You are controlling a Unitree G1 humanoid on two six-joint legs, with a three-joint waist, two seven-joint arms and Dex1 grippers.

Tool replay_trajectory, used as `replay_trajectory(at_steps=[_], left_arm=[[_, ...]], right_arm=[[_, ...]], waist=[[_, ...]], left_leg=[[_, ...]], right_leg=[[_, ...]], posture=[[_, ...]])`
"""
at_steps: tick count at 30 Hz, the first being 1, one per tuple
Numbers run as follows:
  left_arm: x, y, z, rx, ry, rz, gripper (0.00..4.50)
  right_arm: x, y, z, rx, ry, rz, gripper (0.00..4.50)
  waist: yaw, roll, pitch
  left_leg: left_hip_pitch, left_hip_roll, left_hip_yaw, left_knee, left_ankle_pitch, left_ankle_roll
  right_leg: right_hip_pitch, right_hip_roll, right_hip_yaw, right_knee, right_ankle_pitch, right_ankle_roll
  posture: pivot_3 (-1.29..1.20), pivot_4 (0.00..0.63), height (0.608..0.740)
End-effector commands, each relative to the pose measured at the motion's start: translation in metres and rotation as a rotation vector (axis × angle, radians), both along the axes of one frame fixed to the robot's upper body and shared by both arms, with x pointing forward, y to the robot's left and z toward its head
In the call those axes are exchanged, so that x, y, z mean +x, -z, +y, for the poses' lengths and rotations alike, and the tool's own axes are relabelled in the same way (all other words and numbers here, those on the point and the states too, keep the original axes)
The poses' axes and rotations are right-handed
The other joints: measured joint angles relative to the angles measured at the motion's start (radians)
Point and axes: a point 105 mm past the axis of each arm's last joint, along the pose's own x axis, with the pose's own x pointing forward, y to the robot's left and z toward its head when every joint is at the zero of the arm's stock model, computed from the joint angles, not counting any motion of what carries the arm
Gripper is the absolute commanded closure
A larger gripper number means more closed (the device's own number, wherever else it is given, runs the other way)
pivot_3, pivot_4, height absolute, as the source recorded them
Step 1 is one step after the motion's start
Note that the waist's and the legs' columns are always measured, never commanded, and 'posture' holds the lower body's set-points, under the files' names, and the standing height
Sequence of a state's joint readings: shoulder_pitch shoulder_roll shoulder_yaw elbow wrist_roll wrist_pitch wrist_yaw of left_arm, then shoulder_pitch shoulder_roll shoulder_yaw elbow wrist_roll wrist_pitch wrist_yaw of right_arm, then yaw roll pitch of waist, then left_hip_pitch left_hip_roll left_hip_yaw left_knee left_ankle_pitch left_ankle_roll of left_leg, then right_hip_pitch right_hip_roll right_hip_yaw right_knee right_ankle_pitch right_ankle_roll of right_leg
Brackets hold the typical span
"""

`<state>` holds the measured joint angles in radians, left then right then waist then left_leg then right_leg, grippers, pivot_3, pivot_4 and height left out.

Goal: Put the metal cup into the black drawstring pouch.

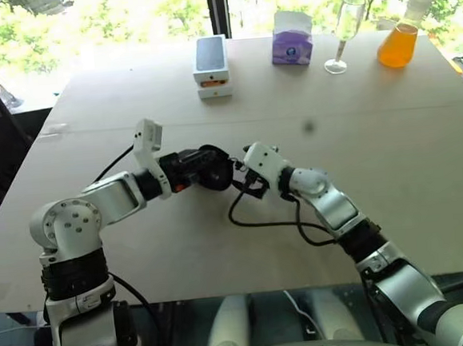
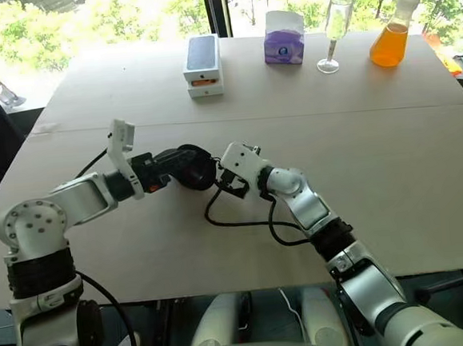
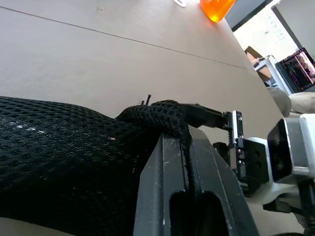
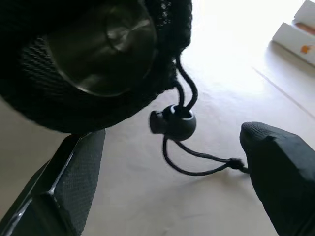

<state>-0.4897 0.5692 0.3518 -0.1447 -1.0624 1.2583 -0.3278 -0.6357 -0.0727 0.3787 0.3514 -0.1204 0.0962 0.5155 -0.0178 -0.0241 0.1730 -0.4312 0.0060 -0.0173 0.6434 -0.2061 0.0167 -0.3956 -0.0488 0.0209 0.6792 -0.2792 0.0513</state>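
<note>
Nearest, over the middle of the tan table (image 1: 391, 168): left gripper (image 1: 190, 173) clamped on black drawstring pouch (image 1: 209, 168), mesh rim pinched between its fingers (image 3: 167, 172), pouch lifted clear of the tabletop. Metal cup (image 4: 101, 46) inside the pouch, shiny base facing out through the open mouth. Cord lock (image 4: 174, 123) dangling just under the mouth, thin cord running on to a knotted end (image 4: 236, 163).

Right gripper (image 1: 249, 171) just beside the pouch mouth, fingers (image 4: 280, 172) spread wide, nothing between them, knot close to one fingertip.

Far edge, robot's left to right: white box with dark top (image 1: 212, 65), small orange mark on its side, no readable writing; purple tissue box (image 1: 291, 39), print too small to read; clear stemmed wine glass (image 1: 346, 32); flask of orange liquid (image 1: 401, 37).
</note>
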Motion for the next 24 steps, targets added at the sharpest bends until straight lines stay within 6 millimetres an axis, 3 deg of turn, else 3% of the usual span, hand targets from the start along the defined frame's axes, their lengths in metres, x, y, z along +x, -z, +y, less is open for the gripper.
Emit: replay_trajectory(at_steps=[1, 9, 12, 18, 20, 24], left_arm=[[-0.004, -0.01, 0.006, -0.002, 0.014, -0.035, 4.5], [-0.012, -0.016, 0.013, -0.008, 0.027, -0.047, 4.5], [-0.017, -0.014, 0.014, 0.013, 0.037, -0.041, 4.5], [-0.019, -0.013, 0.024, 0.054, 0.022, -0.046, 4.5], [-0.02, -0.013, 0.025, 0.071, 0.032, -0.05, 4.5], [-0.026, -0.01, 0.021, 0.122, 0.101, -0.068, 4.5]], right_arm=[[0.007, -0.012, 0.002, -0.024, 0.01, -0.134, 0.06], [0.014, -0.007, 0.018, 0.018, 0.014, -0.182, 0.06], [0.016, -0.009, 0.022, 0.049, 0.018, -0.199, 0.89], [0.02, -0.006, 0.019, 0.065, 0.03, -0.207, 3.71], [0.022, -0.009, 0.014, 0.078, 0.047, -0.222, 4.4], [0.028, -0.018, -0.001, 0.11, 0.097, -0.251, 4.46]], waist=[[0.0, 0.0, 0.0], [-0.018, 0.0, 0.0], [-0.023, 0.0, 0.0], [-0.024, 0.0, 0.0], [-0.024, 0.0, 0.0], [-0.024, 0.0, 0.0]], left_leg=[[0.0, 0.0, 0.0, 0.0, 0.0, 0.0], [0.0, 0.0, 0.0, -0.001, 0.0, 0.0], [0.0, 0.0, 0.0, -0.001, 0.0, 0.0], [0.001, 0.0, 0.0, -0.001, 0.0, 0.0], [0.001, 0.0, 0.0, -0.001, 0.0, 0.0], [0.001, 0.0, 0.0, -0.002, 0.0, 0.0]], right_leg=[[0.0, 0.0, 0.0, 0.0, 0.0, 0.0], [0.0, 0.0, 0.0, 0.0, 0.0, 0.0], [0.0, 0.0, 0.0, 0.0, 0.0, 0.0], [0.0, 0.0, 0.0, 0.0, 0.0, 0.0], [0.0, 0.0, 0.0, 0.0, 0.0, 0.0], [0.0, -0.001, 0.001, 0.0, 0.0, 0.0]], posture=[[0.0, 0.15, 0.74], [0.0, 0.15, 0.74], [0.0, 0.15, 0.74], [0.0, 0.15, 0.74], [0.0, 0.15, 0.74], [0.0, 0.15, 0.74]])
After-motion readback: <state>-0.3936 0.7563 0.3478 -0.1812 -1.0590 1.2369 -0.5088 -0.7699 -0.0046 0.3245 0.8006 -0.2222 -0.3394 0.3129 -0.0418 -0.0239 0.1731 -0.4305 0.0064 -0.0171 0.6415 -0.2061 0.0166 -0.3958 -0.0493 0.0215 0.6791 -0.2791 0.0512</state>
